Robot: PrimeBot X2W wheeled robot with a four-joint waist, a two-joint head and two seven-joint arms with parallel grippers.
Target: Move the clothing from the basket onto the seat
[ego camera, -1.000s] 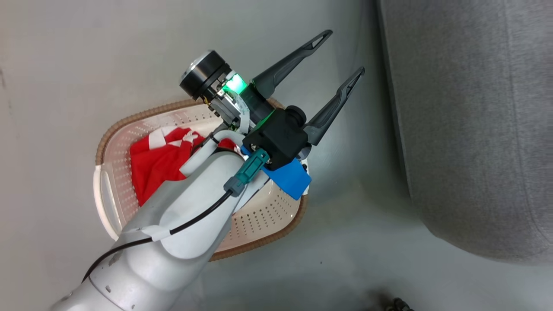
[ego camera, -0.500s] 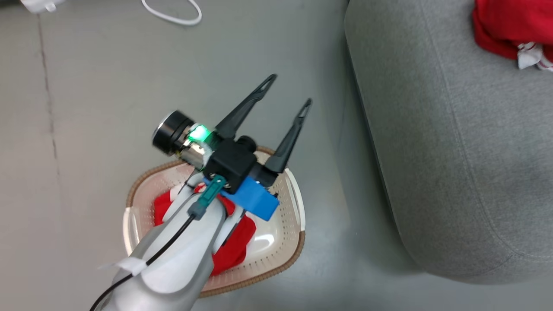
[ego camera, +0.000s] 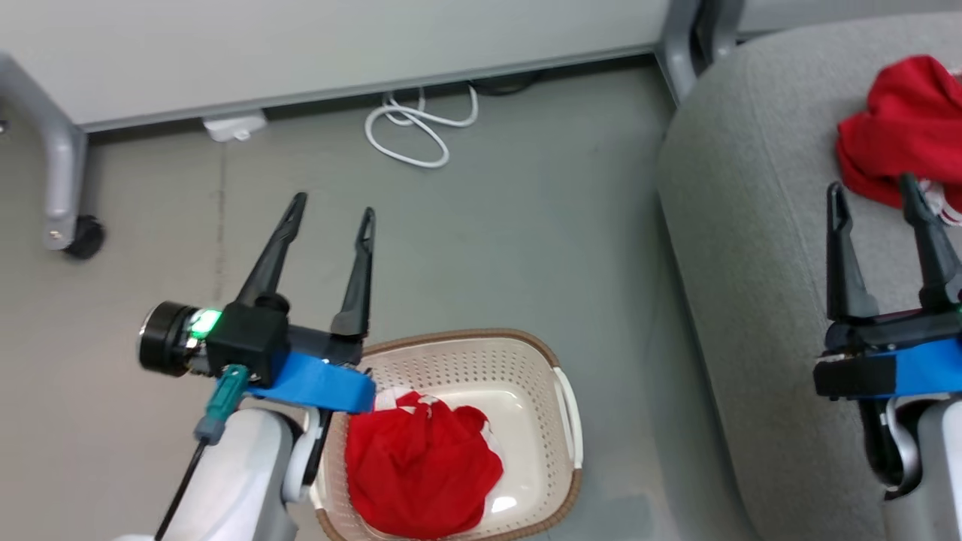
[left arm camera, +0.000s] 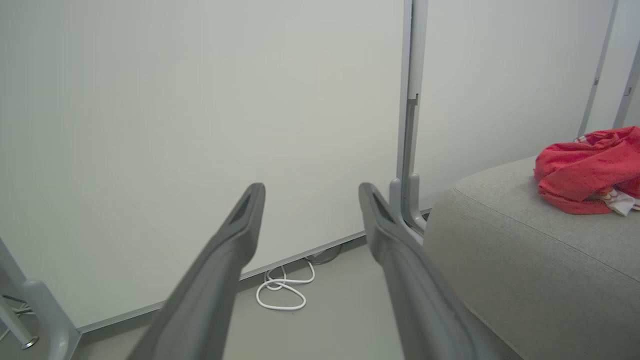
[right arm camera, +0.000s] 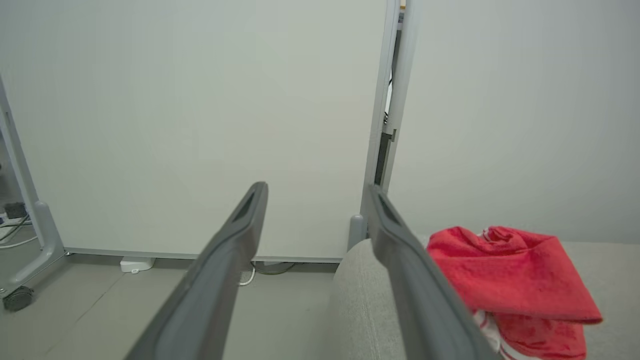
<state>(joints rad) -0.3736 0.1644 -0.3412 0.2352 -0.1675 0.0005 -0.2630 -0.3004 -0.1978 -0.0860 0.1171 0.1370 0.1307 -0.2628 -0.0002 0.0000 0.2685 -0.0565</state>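
Red clothing lies bunched in the cream basket on the floor at the bottom of the head view. More red clothing with white trim rests on the grey seat at the right, also seen as clothing and clothing in the wrist views. My left gripper is open and empty above the floor, up and left of the basket. Open as well, my right gripper hovers over the seat just short of the red pile, holding nothing.
A white panel wall runs along the back, with a grey wheeled frame leg at the left. A coiled white cable and a small white box lie on the floor by the wall.
The head camera has swung up, bringing the wall, the seat top and my right gripper into view. The left gripper stays open and sits further left of the basket than before.
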